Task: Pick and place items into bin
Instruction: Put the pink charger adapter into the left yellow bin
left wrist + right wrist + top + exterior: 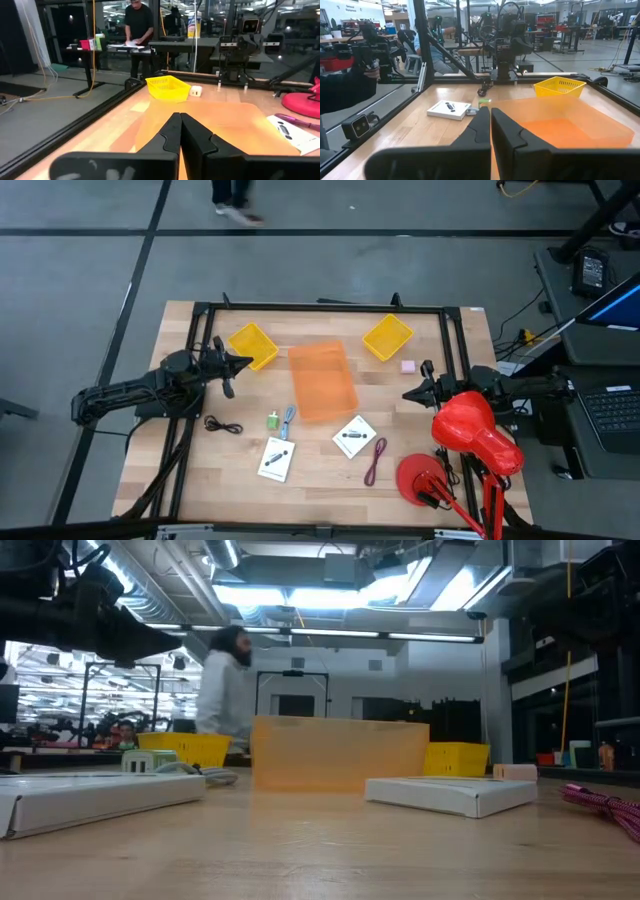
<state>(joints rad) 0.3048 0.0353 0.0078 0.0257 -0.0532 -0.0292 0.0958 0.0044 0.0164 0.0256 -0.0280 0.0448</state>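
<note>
Nearest the low camera I see two white cards: one (85, 802) at the left, the other (450, 793) to the right, both flat on the wooden table (320, 850). At the near right lies the dark-red cord (376, 461). Seen from above, the cards (277, 458) and (354, 436) sit on the near half of the table, with the green cube (272, 421) and the blue-grey tool (288, 420) just beside each other between them and the orange bin (322, 381) at centre. The black cord (222, 426) lies to the left of the cube. The pink block (408, 366) rests at the far right, near a yellow basket (387, 337); a second yellow basket (252, 345) stands at the far left.

I find the left gripper (235, 363) at the left edge, fingers (170, 132) pressed together, holding nothing and touching nothing. The right gripper (410, 393) hovers at the right edge, fingers (481, 122) likewise together and empty. None of the items is in the bin.
</note>
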